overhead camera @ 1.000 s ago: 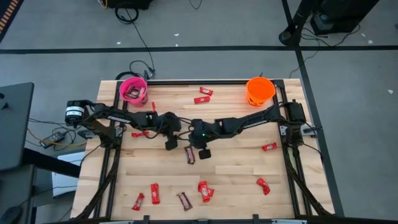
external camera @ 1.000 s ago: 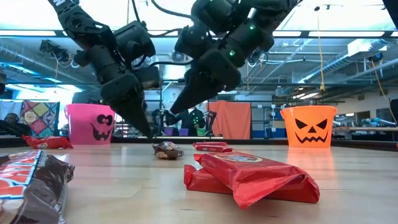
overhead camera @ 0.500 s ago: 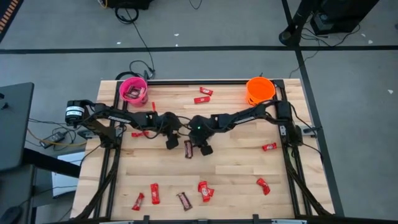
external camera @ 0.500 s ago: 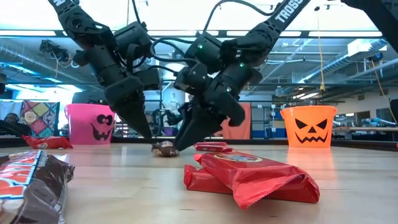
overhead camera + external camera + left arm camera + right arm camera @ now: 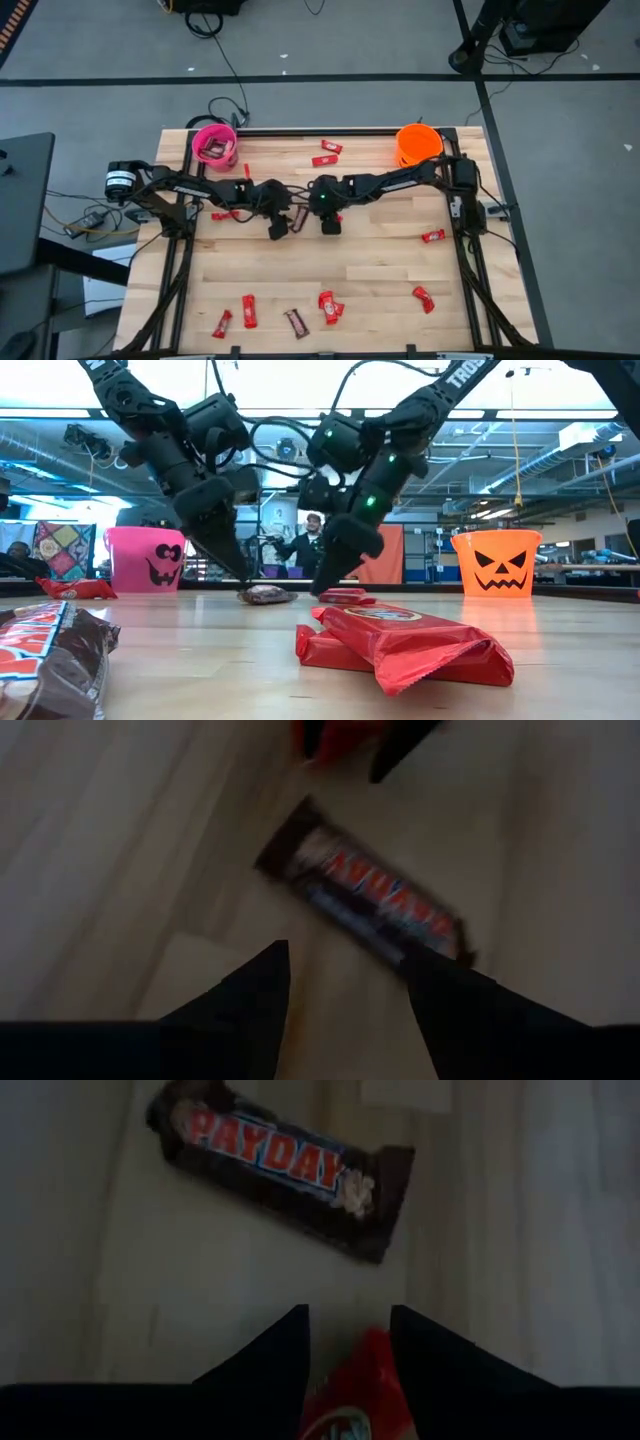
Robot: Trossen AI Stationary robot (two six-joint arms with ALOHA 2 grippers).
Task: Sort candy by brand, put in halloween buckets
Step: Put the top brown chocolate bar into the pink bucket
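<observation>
Frame centre: right gripper (image 5: pixel 345 1340) part open at red candy (image 5: pixel 350 1400); left gripper (image 5: pixel 345 970) jaws apart beside PayDay bar (image 5: pixel 280 1170); collision risk, arms crowded

Seen from overhead, two dark robot arms meet at the middle of a wooden table (image 5: pixel 380 280), the left gripper (image 5: pixel 279 226) and right gripper (image 5: pixel 330 224) near each other with a dark brown bar (image 5: pixel 299 217) lying between them. A pink bucket (image 5: pixel 214 143) stands at one far corner, an orange bucket (image 5: pixel 418 145) at the other. Red-wrapped candy (image 5: pixel 331 306) lies scattered along the near edge, with two more red bars (image 5: pixel 327 153) between the buckets.
</observation>
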